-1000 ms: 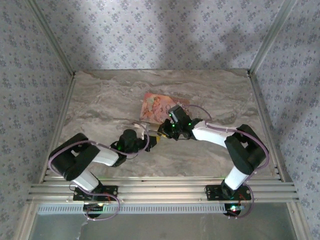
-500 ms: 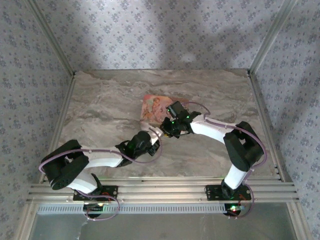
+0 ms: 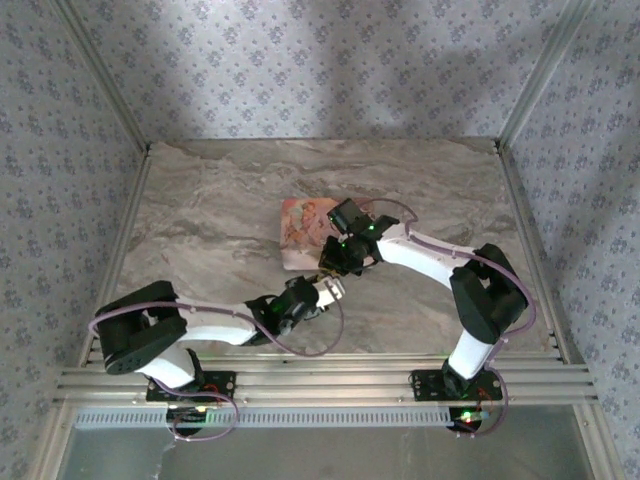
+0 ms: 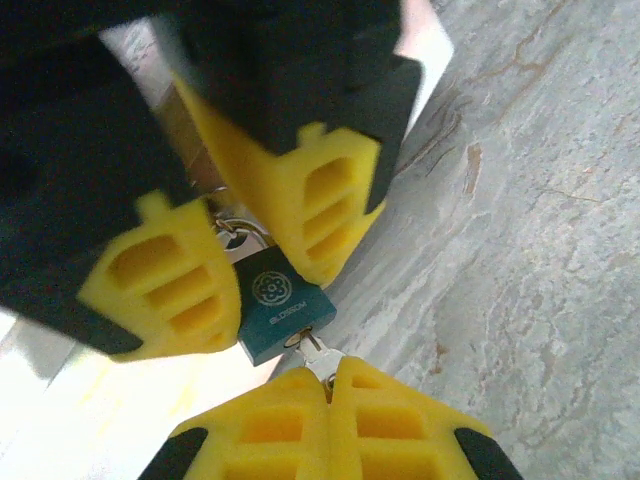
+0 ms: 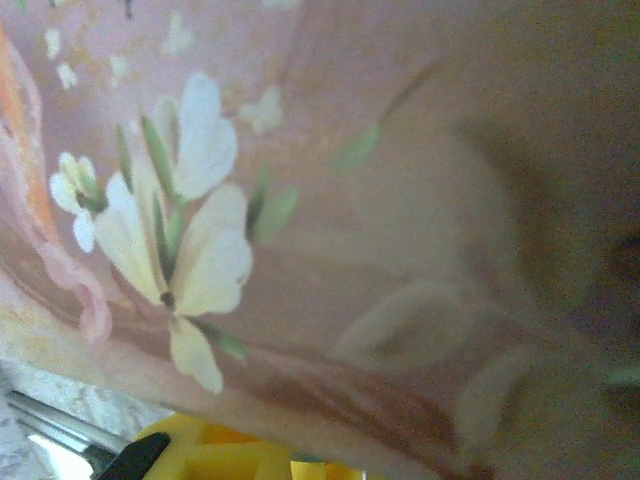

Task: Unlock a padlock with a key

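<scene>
My left end effector (image 4: pixel 330 378) pinches the key (image 4: pixel 313 352), seated in the padlock (image 4: pixel 277 312) just ahead, which my right end effector (image 4: pixel 240 258) clamps; I should twist it squarely.

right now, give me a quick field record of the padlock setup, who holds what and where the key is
padlock: blue body, keyhole end down, between the two end effectors
key: silver, tip at the bottom of the padlock body; depth cannot be told
left end effector: shut on key, below the padlock
right end effector: shut on padlock, yellow pads either side of its top
lock state: cannot tell, top partly hidden
pink box: flat on the table, beside the right end effector
</scene>
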Controlling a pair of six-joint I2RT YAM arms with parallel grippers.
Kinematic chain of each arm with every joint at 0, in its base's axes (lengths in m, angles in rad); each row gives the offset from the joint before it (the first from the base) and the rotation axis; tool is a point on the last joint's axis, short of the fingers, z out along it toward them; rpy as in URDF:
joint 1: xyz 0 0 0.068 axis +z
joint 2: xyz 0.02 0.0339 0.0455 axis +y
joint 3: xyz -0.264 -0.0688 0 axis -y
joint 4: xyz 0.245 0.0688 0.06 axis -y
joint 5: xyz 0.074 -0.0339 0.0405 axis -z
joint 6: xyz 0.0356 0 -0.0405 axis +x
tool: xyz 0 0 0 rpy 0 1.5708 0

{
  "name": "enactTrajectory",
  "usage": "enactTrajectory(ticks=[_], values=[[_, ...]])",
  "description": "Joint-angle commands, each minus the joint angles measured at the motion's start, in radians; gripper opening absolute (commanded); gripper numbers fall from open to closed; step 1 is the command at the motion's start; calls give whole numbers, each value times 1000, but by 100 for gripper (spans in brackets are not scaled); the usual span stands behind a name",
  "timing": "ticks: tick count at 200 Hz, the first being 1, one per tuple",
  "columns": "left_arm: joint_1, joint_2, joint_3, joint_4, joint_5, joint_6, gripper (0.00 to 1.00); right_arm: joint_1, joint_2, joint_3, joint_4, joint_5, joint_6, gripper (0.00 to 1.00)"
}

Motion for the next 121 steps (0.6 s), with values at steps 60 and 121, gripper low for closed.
enactTrajectory(ticks=[60, 121], values=[[-59, 70, 55, 56, -77, 115, 0, 46, -81, -61, 72, -79, -32, 0], [58, -138, -103, 91, 82, -158, 0, 21, -186, -33, -13, -38, -82, 59]])
